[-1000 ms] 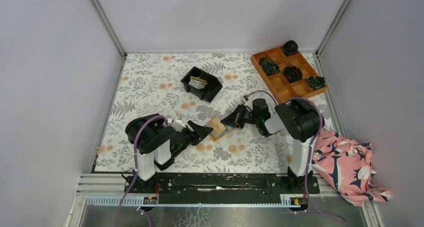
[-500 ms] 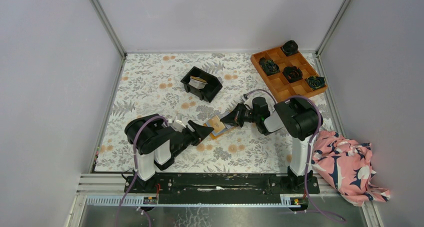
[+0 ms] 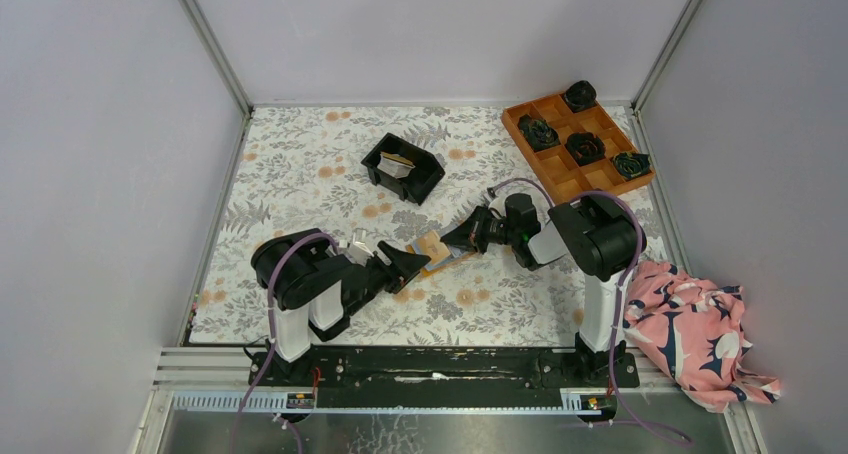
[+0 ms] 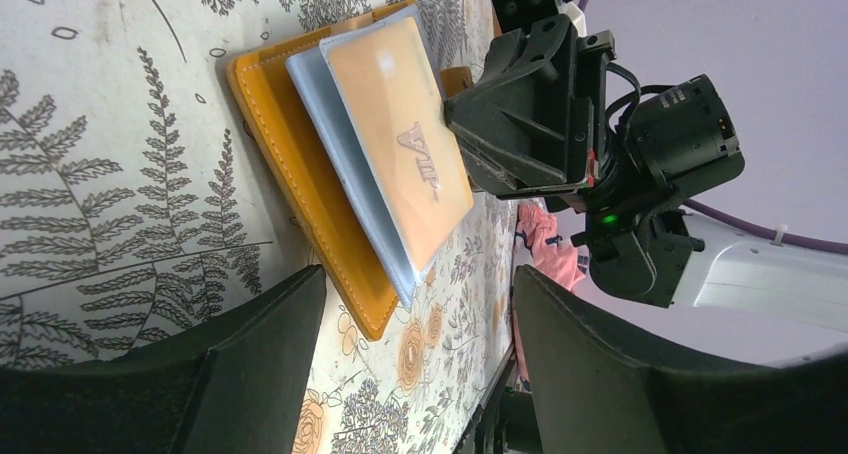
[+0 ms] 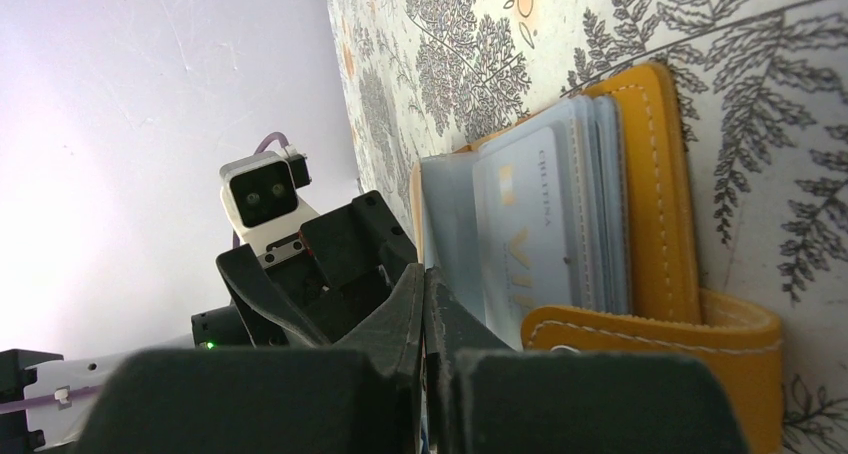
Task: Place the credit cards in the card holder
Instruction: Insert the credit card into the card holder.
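Observation:
The card holder (image 3: 437,251) lies open on the floral mat, orange-tan outside (image 4: 300,184) with light blue pockets. A tan card (image 4: 405,144) shows in its top pocket, and a pale card (image 5: 530,239) appears in the right wrist view. My left gripper (image 3: 410,262) (image 4: 420,274) is open just short of the holder's near corner, nothing between its fingers. My right gripper (image 3: 458,240) (image 5: 423,274) is shut, its tip at the holder's middle. More credit cards (image 3: 398,164) stand in the black bin (image 3: 420,184).
An orange compartment tray (image 3: 563,179) with dark rosettes sits at the back right. A pink patterned cloth (image 3: 700,334) lies off the mat at the right. Grey walls close in the mat on three sides.
My left gripper's jaws have spread a little wider near the holder's corner. The right gripper stays shut at the holder.

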Robot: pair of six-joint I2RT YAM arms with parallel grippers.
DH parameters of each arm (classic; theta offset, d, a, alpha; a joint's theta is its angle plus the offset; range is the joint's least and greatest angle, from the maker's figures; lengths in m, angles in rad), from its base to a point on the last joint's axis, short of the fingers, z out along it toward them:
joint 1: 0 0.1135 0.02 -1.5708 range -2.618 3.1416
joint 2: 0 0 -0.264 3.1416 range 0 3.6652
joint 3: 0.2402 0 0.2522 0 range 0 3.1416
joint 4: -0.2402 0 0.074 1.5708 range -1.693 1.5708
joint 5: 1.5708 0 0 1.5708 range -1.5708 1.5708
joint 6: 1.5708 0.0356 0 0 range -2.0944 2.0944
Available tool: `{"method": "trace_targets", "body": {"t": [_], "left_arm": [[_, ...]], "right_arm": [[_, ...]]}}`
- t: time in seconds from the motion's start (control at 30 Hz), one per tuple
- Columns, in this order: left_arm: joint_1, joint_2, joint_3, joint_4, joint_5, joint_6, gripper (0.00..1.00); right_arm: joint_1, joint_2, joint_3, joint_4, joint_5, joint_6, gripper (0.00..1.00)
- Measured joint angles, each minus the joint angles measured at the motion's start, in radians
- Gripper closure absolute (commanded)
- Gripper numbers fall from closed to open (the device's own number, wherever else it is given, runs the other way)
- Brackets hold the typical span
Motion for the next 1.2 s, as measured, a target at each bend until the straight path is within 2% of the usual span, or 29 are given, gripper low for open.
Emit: {"method": "trace_targets", "body": {"t": [0.3, 0.5, 0.73, 0.9, 0.93, 1.1, 1.2], "left_arm": [[0.001, 0.03, 0.016, 0.004, 0.001, -0.031, 0.21], [0.013, 0.037, 0.021, 0.005, 0.008, -0.049, 0.25], [0.028, 0.066, 0.029, 0.005, 0.026, -0.048, 0.4], [0.032, 0.092, 0.031, 0.005, 0.026, -0.043, 0.55], [0.032, 0.097, 0.031, 0.005, 0.023, -0.041, 0.58], [0.032, 0.114, 0.031, 0.005, 0.017, -0.025, 0.65], [0.032, 0.119, 0.03, 0.004, 0.015, -0.02, 0.68]], "right_arm": [[0.011, 0.0, -0.009, 0.013, 0.001, 0.002, 1.0], [0.049, 0.003, -0.009, 0.016, 0.003, 0.002, 1.0], [0.084, 0.004, -0.009, 0.006, 0.014, -0.007, 1.0], [0.097, 0.004, -0.009, -0.01, 0.033, -0.016, 1.0], [0.099, 0.004, -0.009, -0.013, 0.036, -0.018, 0.99], [0.107, 0.004, -0.009, -0.033, 0.049, -0.039, 0.76], [0.112, 0.003, -0.008, -0.071, 0.055, -0.066, 0.68]]}}
